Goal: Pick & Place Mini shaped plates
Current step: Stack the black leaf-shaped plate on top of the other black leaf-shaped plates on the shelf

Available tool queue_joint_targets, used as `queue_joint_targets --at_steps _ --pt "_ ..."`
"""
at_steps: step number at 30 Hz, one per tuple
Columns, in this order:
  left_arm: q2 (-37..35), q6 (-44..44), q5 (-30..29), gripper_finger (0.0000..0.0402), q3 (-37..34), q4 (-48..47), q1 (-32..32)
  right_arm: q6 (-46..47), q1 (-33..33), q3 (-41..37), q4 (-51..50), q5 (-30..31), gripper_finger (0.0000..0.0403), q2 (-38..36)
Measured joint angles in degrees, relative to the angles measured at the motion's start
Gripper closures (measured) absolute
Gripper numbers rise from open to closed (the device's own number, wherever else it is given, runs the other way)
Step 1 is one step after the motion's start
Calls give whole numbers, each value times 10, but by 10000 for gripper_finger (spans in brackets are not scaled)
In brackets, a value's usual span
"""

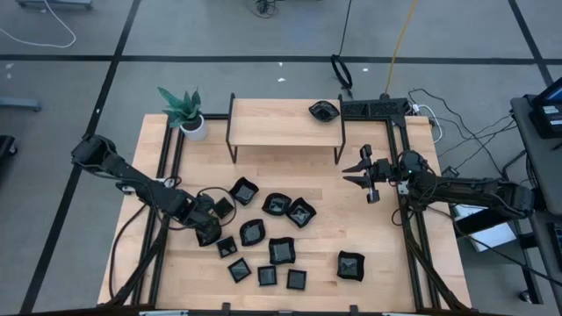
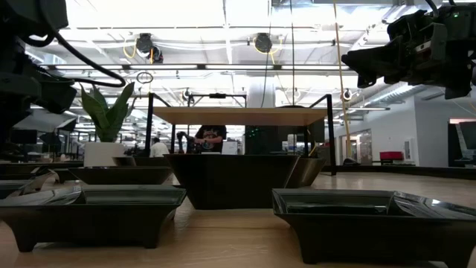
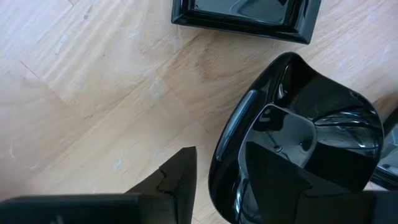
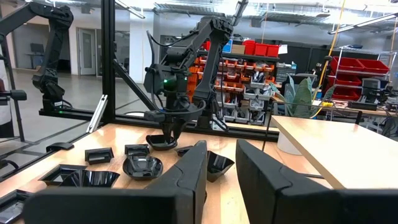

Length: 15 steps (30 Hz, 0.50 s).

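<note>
The left gripper (image 1: 208, 230) is down at the table (image 1: 369, 237) on the left side of the scattered mini shaped plates (image 1: 281, 250), its fingers closed partway over the rim of a rounded black plate (image 3: 298, 143): in the left wrist view one finger sits inside the glossy bowl and the other (image 3: 177, 180) stands outside its wall, so the rim lies between them. Just beyond that dish a square black plate (image 3: 245, 15) rests flat on the wood. The right gripper (image 1: 362, 176) hangs in the air above the table's right side, beside the wooden riser shelf (image 1: 285, 123), well apart from the dishes; its fingers (image 4: 186, 168) stand narrowly parted with nothing between them. Most plates lie loose across the middle and near edge of the table, one dish (image 1: 350, 265) sits alone toward the right, and another (image 1: 323, 110) rests on top of the shelf. A potted green plant (image 1: 186, 111) stands at the far left corner.
</note>
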Motion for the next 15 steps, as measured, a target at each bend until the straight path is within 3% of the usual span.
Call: queue_joint_targets --at_steps 4,15 --pt "0 0 0 282 0 0 0 0 0 0 0 0 330 0" --pt "-1 25 0 392 1 1 0 0 0 0 0 0 330 0"
